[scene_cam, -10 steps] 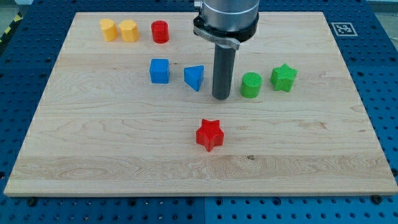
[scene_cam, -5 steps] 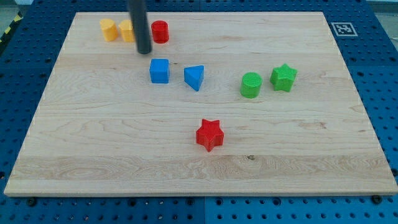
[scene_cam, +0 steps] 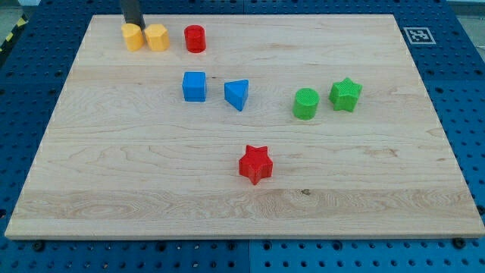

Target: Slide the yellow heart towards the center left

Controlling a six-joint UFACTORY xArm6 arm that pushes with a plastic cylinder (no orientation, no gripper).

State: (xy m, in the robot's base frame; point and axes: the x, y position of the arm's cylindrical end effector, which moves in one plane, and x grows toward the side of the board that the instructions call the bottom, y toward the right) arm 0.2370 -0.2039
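Two yellow blocks sit side by side near the board's top-left corner. The left one looks heart-shaped. The right one looks more angular. They touch or nearly touch each other. My tip (scene_cam: 132, 24) is at the top edge of the left yellow block, right against it or just short of it. The rest of the rod runs out of the view's top.
A red cylinder (scene_cam: 195, 38) stands right of the yellow pair. A blue cube (scene_cam: 194, 86) and a blue triangle (scene_cam: 237, 94) lie below it. A green cylinder (scene_cam: 305, 103) and a green star (scene_cam: 345, 94) are at centre right. A red star (scene_cam: 255, 164) lies lower middle.
My rod has swept from the board's middle, beside the blue triangle, up and left to the left yellow block near the top-left corner. No block has visibly moved.
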